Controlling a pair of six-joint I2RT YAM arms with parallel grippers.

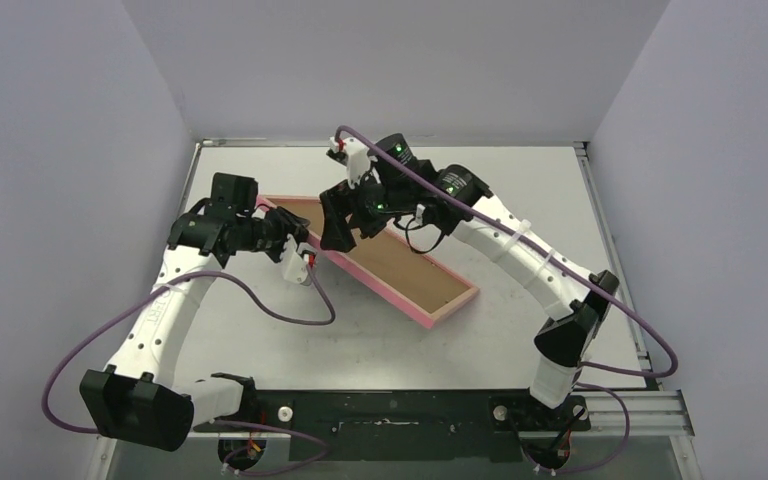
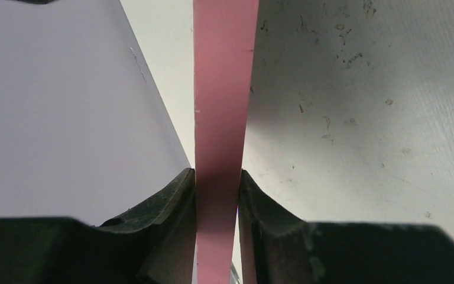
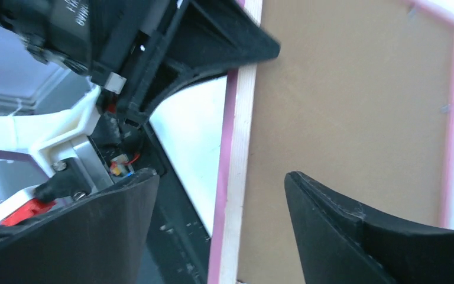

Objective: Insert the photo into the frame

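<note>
The frame (image 1: pixel 385 293) is held slantwise above the table (image 1: pixel 520 200), back side up, with the brown backing board (image 1: pixel 390 262) filling it. At the frame's far left end the left gripper (image 1: pixel 295 238) is clamped on the pink rail: in its wrist view the 2 fingers (image 2: pixel 171 207) press the rail's opposite faces. The right gripper (image 1: pixel 345 228) hangs near that end, jaws spread wide (the frame's edge passes between them, and seems to touch neither).
</note>
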